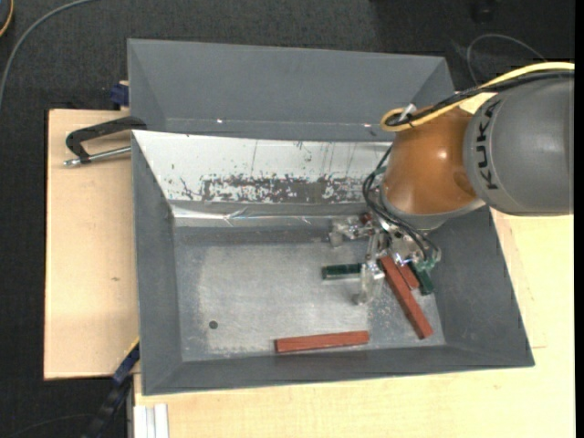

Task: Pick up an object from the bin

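Sheet metal, grey and matt, makes up the bin (155, 245): sloping walls are run down to a flat, faintly speckled floor, and the far wall is scuffed and flecked. Next in bulk, the arm (529, 153) is extended in from the right, its wrist capped by a smooth, rounded orange cover (429, 172) with cables looped about it. Beneath this the gripper (372, 276) is set low over the right part of the floor. Whether it is open or closed cannot be told, and nothing can be seen to be held. Just to its right a slanted red-brown bar (412, 307), long, flat and straight-edged, is laid with its upper end under the wrist. A second red-brown bar (322, 341) of like shape is laid along the near wall, well apart. A small dark green piece (342, 270) is found just left of the gripper, and a tiny dark speck (213, 326) far to the left. The step in hand is judged to be the closing-in on one of the two nearest things. It would be done best with the gripper centred across the narrow width of the slanted red-brown bar and lowered almost to the floor, since thin, hard, smooth pieces are easily pushed aside
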{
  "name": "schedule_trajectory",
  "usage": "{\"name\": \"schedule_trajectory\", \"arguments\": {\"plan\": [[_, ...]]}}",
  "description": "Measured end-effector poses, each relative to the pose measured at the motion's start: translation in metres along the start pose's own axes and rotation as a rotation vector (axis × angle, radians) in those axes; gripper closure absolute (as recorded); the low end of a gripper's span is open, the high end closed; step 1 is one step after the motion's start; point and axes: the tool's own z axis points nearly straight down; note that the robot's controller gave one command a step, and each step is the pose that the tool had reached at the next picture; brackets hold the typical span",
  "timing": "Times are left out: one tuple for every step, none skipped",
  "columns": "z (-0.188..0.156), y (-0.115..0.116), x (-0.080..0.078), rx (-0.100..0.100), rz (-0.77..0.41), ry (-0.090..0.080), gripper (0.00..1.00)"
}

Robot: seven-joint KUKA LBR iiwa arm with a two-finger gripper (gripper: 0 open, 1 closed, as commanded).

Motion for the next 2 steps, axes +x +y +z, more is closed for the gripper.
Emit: {"name": "schedule_trajectory", "arguments": {"plan": [[-0.002, 0.000, -0.001, 0.000, 0.000, -0.003, 1.00], [-0.173, 0.021, -0.010, 0.006, -0.175, -0.016, 1.00]]}}
